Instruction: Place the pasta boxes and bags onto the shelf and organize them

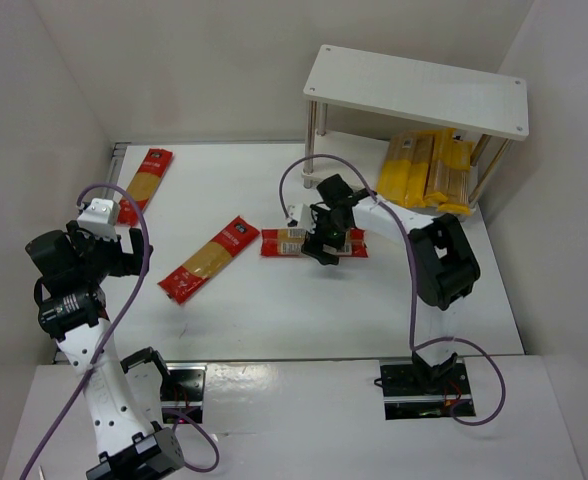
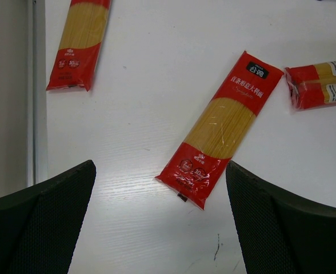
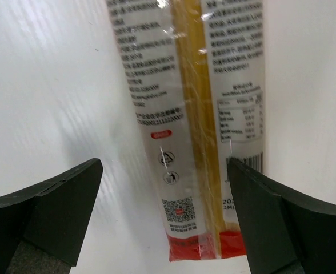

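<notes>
Alignment matters most in the step I judge to be in hand: picking up the red-ended pack (image 1: 284,243), which lies on the table (image 1: 304,310) in front of the shelf (image 1: 414,90), just off its left legs. The right gripper (image 3: 163,165) hangs over this pack, released, with its jaws spread wide, one over the pack itself and the other clear of it. As far as the wrist view shows, neither touches it. To do this well it should centre over the pack, come straight down and close across the width near the middle of the length, so the thin pack does not droop. The squeeze should be gentle, since the pasta would likely snap.

The pack lies flat, printed back face up. Its long axis runs roughly parallel to the shelf's front edge, with one red end toward the shelf's left.

The yellow packs (image 1: 429,170) under the shelf's top board lie crosswise to that, ends toward the shelf front, so a turn is probably needed. The left gripper (image 2: 159,171), also released and empty, hovers farther from the shelf, to the left of a second red pack (image 2: 222,128), which lies on a diagonal.
</notes>
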